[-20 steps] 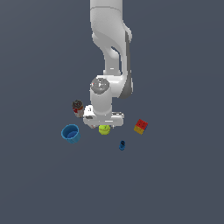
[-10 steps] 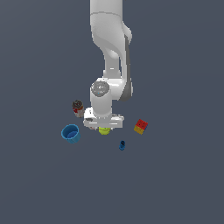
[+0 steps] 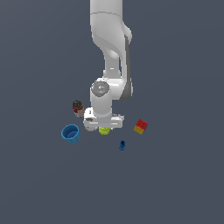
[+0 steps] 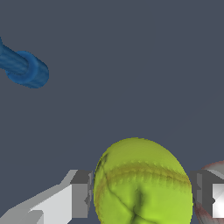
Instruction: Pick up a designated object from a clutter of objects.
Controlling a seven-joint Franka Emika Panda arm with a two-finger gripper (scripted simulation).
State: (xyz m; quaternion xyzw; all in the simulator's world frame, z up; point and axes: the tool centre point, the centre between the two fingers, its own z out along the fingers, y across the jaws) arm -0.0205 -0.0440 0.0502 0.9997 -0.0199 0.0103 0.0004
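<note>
The tennis ball (image 4: 142, 183) sits between the claw (image 4: 142, 197) fingers (image 4: 81, 194).

The tennis ball (image 4: 142, 183) is yellow-green with a faint darker curved seam. Beside it, the baseball (image 3: 90, 126) looks white, perhaps red-stitched. Near the ball: a blue cup (image 3: 70, 133), a red-and-yellow cube (image 3: 140, 126), a dark-capped can (image 3: 78, 107), a small blue piece (image 3: 122, 145).

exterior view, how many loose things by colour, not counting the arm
blue: 2, cup and small piece
yellow-green: 1, ball
white: 1, baseball, mostly hidden by the gripper
red and yellow: 1, cube
dark-capped: 1, can
total: 6
</note>
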